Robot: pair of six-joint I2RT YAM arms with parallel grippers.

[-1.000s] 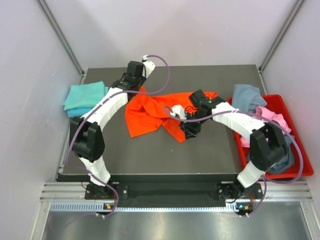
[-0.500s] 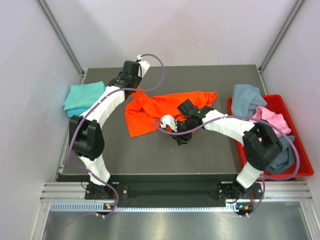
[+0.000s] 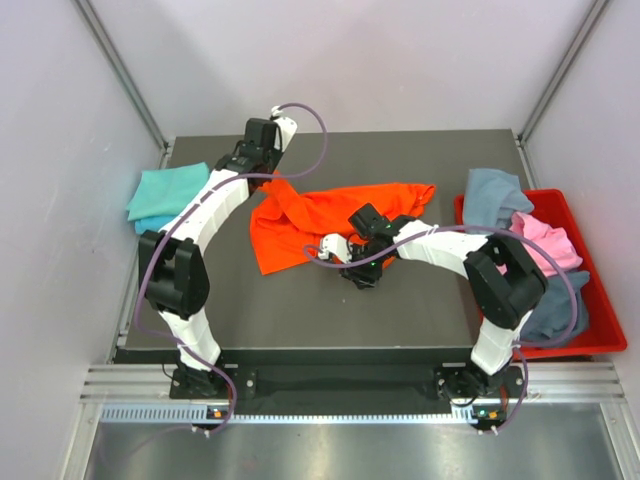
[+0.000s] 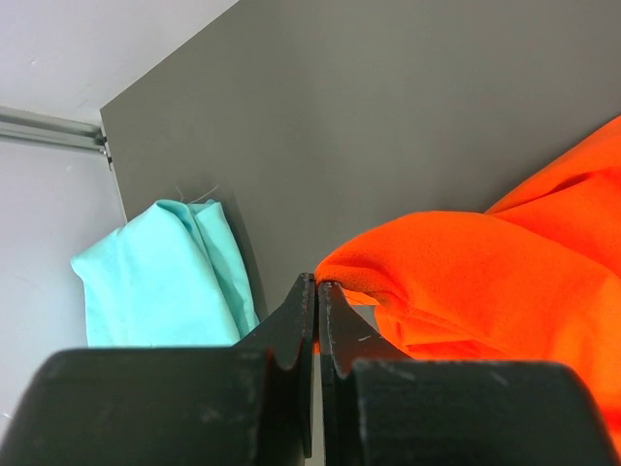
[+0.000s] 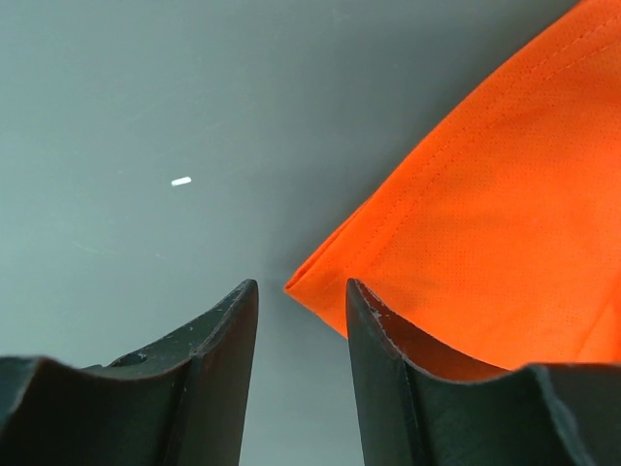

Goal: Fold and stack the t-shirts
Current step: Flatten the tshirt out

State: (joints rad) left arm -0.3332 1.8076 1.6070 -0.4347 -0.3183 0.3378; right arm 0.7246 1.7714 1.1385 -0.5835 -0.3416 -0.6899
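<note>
The bright orange t-shirt (image 3: 310,215) lies spread across the middle of the dark table (image 3: 400,310). My left gripper (image 3: 268,178) is at its back left corner, shut on a fold of the orange cloth (image 4: 446,272); in the left wrist view the gripper (image 4: 318,283) pinches the fold's edge. My right gripper (image 3: 360,277) is low at the shirt's front edge. In the right wrist view it (image 5: 301,287) is open, with a hemmed corner of the orange shirt (image 5: 485,194) lying between the jaws, not gripped.
A folded teal t-shirt (image 3: 168,192) lies at the table's left edge and shows in the left wrist view (image 4: 155,282). A red bin (image 3: 600,290) at the right holds a grey-blue shirt (image 3: 492,195) and a pink one (image 3: 545,240). Grey walls stand close around.
My right gripper has moved left and toward the front edge. The orange shirt lies about as wide and as rumpled as before. My left gripper has shifted slightly back and left with the cloth.
</note>
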